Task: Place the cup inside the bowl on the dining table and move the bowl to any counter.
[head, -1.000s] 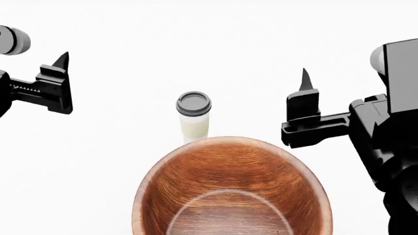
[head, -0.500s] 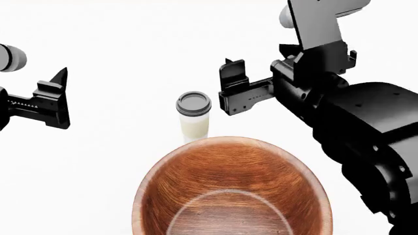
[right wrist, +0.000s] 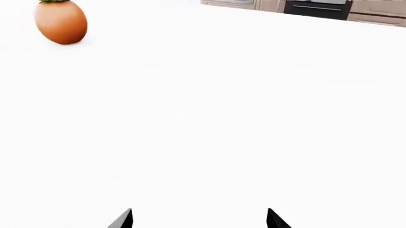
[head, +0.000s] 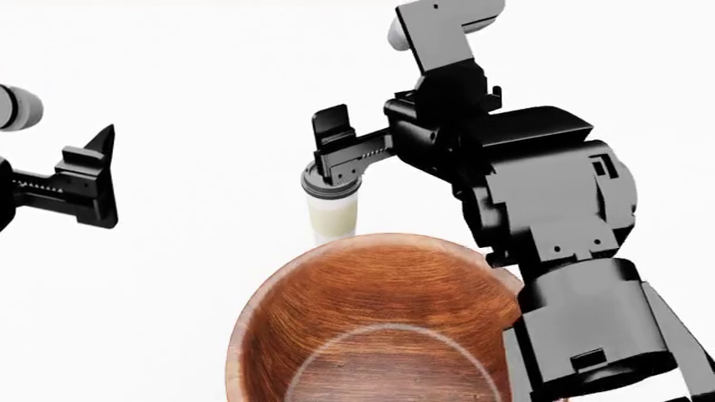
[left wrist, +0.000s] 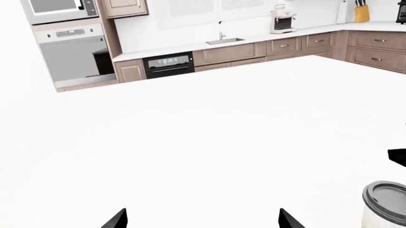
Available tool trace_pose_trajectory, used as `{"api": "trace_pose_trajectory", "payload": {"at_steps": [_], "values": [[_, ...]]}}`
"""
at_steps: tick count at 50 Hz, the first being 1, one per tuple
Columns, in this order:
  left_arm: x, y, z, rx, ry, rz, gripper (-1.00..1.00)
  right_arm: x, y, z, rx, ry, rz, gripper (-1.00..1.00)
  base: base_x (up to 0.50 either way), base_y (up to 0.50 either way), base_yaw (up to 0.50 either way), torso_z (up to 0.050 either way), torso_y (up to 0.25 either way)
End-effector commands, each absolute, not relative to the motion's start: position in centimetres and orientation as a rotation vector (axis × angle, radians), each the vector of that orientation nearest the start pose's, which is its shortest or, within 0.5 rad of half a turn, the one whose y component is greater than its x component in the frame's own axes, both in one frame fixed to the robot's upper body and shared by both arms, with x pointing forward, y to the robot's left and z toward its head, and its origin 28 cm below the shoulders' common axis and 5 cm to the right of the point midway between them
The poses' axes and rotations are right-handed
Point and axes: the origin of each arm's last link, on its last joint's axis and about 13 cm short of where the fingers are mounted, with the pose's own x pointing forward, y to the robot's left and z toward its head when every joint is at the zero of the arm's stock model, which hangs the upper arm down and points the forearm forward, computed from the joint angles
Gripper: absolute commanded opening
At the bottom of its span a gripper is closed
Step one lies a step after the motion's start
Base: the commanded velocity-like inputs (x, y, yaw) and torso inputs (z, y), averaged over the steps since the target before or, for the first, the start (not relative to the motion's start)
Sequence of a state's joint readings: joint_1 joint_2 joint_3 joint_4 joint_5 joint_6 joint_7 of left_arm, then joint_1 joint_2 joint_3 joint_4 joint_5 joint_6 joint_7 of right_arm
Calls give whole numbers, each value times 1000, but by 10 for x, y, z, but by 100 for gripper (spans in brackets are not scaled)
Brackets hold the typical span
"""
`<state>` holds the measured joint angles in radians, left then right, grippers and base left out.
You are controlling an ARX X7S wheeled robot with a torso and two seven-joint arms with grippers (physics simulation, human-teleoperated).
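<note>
White cup behind bowl | right gripper open above | left gripper open, empty

The right arm reaches forward across the head view, its gripper at the end with jaws spread, fingertips wide apart in its wrist view. The left gripper hangs well off to its side, also spread, fingertips apart.

The lidded cream cup stands upright just behind the empty wooden bowl.
</note>
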<state>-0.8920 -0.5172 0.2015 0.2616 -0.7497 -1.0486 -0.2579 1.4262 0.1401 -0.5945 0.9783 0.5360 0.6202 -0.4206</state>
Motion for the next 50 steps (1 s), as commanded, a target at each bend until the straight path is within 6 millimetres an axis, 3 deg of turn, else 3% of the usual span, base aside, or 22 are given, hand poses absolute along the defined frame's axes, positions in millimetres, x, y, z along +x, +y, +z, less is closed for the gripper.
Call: {"api": "trace_pose_trajectory", "payload": {"at_steps": [1,11,25,32,50], "values": [[299,263,237,118,54,-134,100,431,-86,230,-96,335,637,100,0,0,0,0,0],[300,262,231,110,64,-135,100,428,-77,213,-89,364,670,100,0,0,0,0,0],[302,258,227,112,74,-138,100,428,-73,211,-86,366,681,100,0,0,0,0,0],[299,273,226,108,77,-138,100,427,-73,204,-87,375,669,100,0,0,0,0,0],[293,283,224,111,78,-141,100,425,-73,197,-94,398,651,100,0,0,0,0,0]]}}
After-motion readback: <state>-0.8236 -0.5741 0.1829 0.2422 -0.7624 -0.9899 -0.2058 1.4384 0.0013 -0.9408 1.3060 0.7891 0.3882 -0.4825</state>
